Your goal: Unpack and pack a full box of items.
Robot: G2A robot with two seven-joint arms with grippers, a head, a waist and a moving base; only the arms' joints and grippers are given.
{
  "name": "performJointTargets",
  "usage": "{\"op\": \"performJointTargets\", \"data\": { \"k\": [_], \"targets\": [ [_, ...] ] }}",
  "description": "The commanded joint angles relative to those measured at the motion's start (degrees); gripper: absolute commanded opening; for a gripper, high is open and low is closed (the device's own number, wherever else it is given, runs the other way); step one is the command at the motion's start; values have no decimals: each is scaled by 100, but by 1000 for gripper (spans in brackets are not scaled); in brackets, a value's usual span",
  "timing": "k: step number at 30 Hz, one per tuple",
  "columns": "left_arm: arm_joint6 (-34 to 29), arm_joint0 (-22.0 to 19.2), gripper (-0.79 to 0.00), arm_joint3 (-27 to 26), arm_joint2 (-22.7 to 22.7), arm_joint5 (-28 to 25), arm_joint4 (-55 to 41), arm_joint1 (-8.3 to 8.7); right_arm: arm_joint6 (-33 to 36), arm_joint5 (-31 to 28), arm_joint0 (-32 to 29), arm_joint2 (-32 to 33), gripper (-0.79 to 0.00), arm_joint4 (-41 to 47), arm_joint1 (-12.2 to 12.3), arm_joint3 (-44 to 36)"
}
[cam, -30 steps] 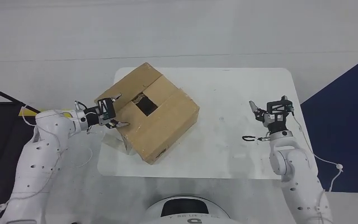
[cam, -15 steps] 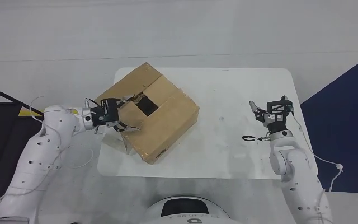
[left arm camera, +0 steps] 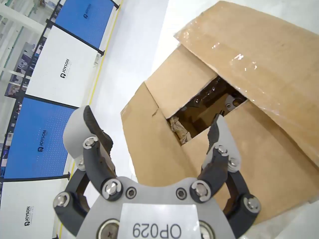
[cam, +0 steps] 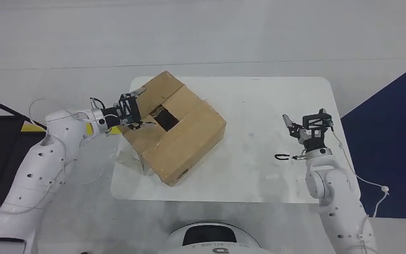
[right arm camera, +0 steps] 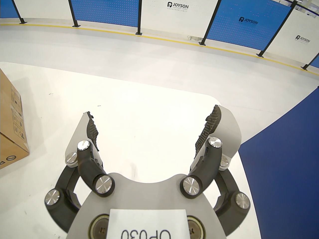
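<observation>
Left gripper point(cam: 131, 112) spread over the cardboard box point(cam: 184, 136), flaps not yet lifted.
Your jaws stand wide apart above the box's left top flap, one fingertip beside the dark gap point(left arm camera: 199, 110) where the flaps meet. Slip that tip under a free flap edge and peel outward slowly, since the box may slide. It sits at the tabletop's point(cam: 266, 171) left edge, opening upward, turned diagonally with one corner toward the far edge. Its top looks nearly square, so no long axis stands out. Your right gripper point(right arm camera: 152, 112), spread and empty, hovers near the right edge.
</observation>
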Motion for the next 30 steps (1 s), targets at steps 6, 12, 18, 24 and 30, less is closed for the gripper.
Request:
{"op": "performJointTargets", "data": {
  "k": [6,12,18,24,30],
  "targets": [
    [-27,-387,0,496,890,243,339,-213,0,0,0,0,0,0,0,0],
    [367,-846,0,818,1033,-1122,-609,-301,0,0,0,0,0,0,0,0],
    [-300,-1158,0,680,1251,-1529,-1587,-338,0,0,0,0,0,0,0,0],
    [-1077,-1179,0,351,1771,-1529,-2329,-466,0,0,0,0,0,0,0,0],
    [-1501,-1205,0,8,2169,-1529,-2672,-544,-338,-129,-114,160,0,423,-13,40]
  ]
}}
